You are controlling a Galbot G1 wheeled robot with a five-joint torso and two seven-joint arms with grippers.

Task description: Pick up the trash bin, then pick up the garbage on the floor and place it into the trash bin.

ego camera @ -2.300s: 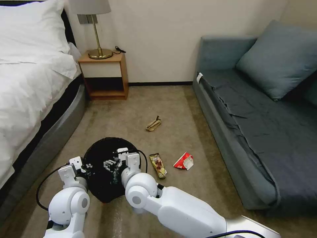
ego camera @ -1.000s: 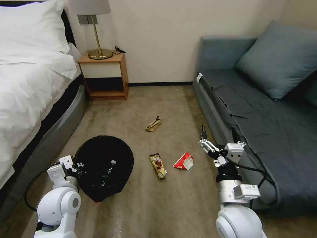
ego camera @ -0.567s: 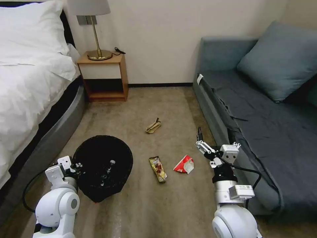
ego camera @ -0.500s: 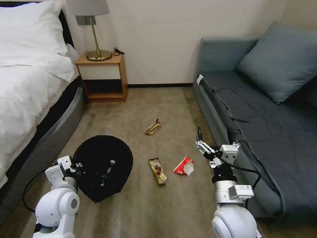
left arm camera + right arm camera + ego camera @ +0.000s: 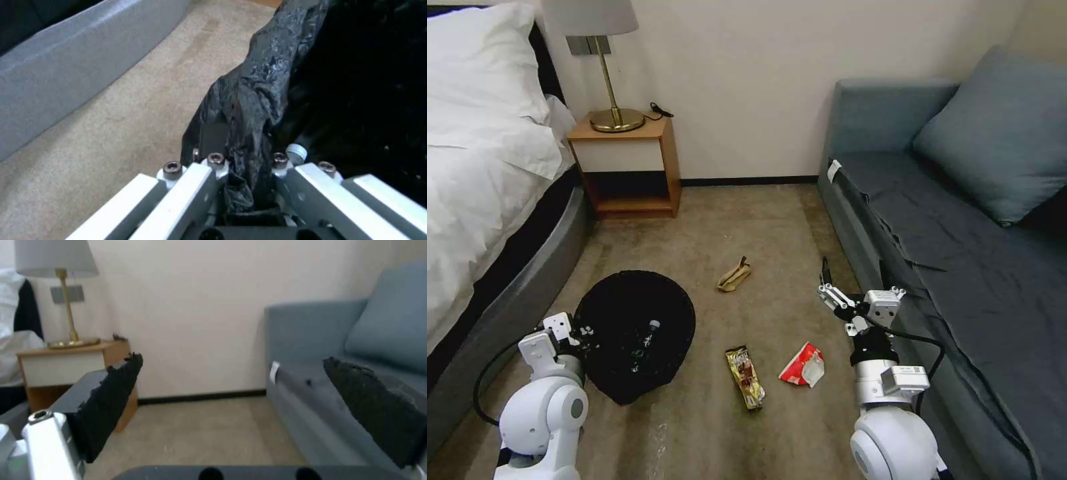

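The black trash bin point(image 5: 627, 313) hangs low at my left side, and my left gripper point(image 5: 582, 331) is shut on its rim and glossy liner point(image 5: 249, 100). A clear bottle point(image 5: 646, 337) lies inside it. Three pieces of garbage lie on the carpet: a yellow-brown snack wrapper point(image 5: 745, 377), a red-and-white wrapper point(image 5: 804, 365) and a tan scrap point(image 5: 734, 275). My right gripper point(image 5: 830, 283) is raised beside the sofa's edge, above and to the right of the red-and-white wrapper. It is open and holds nothing, its dark pads point(image 5: 111, 400) standing wide apart.
A bed point(image 5: 480, 200) with white bedding runs along the left. A wooden nightstand point(image 5: 624, 167) with a brass lamp point(image 5: 607, 67) stands at the far wall. A blue-grey sofa point(image 5: 960, 267) lines the right. Carpet point(image 5: 747, 227) lies between them.
My right arm has come out of the bin, leaving the bottle there, and swung to the right by the sofa. The camera has since shifted, so the floor litter sits lower in the picture.
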